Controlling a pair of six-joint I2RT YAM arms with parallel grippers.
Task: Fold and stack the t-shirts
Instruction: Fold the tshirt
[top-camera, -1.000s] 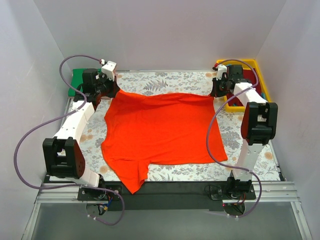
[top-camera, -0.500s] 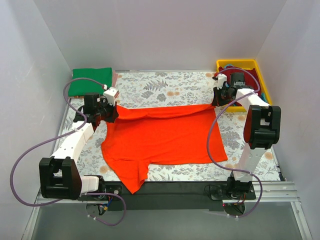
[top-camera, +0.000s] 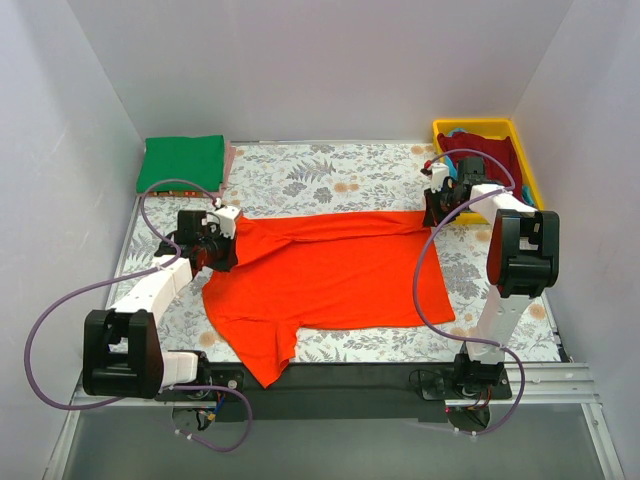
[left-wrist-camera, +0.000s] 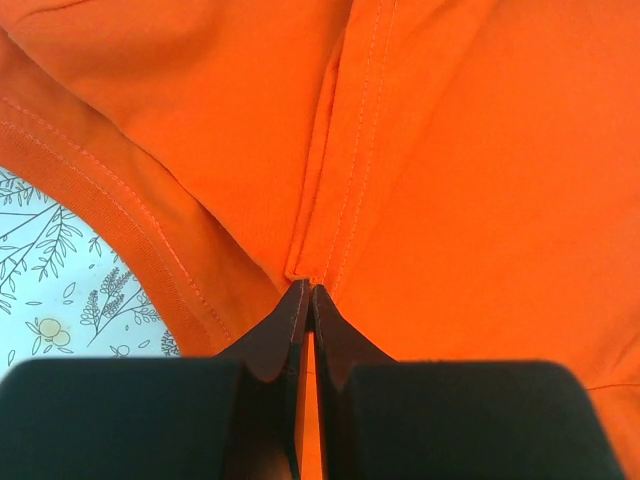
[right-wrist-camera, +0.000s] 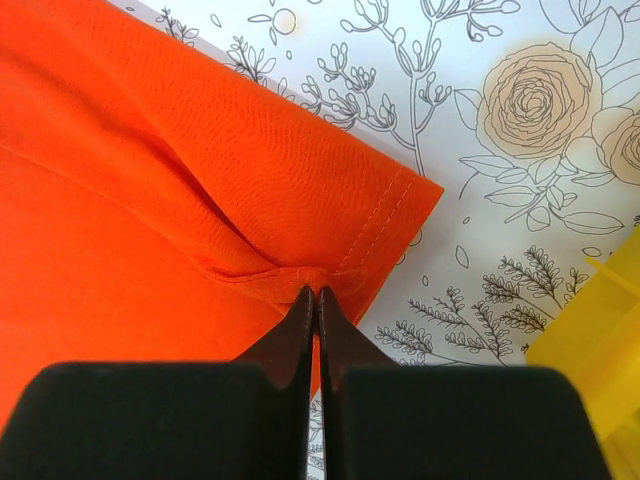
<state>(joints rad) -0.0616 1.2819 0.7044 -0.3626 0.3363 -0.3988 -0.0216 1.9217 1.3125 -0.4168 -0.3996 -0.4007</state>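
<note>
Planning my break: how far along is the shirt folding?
Done: the green shirt lies folded at the far left corner. In hand: the left gripper and right gripper are shut on the far edge of the orange shirt. Left: finishing that fold, the dark red shirt in the yellow tray, and stacking.

Dark red cloth t-shirt (top-camera: 497, 146) in the yellow plastic tray (top-camera: 482, 126): near part hidden behind the right arm (top-camera: 495, 195). Small blue thing (top-camera: 455, 133) beside it, too small to tell. Wrist views crop the bright orange-red cloth t-shirt (left-wrist-camera: 450, 150) (tray too, right wrist).
</note>
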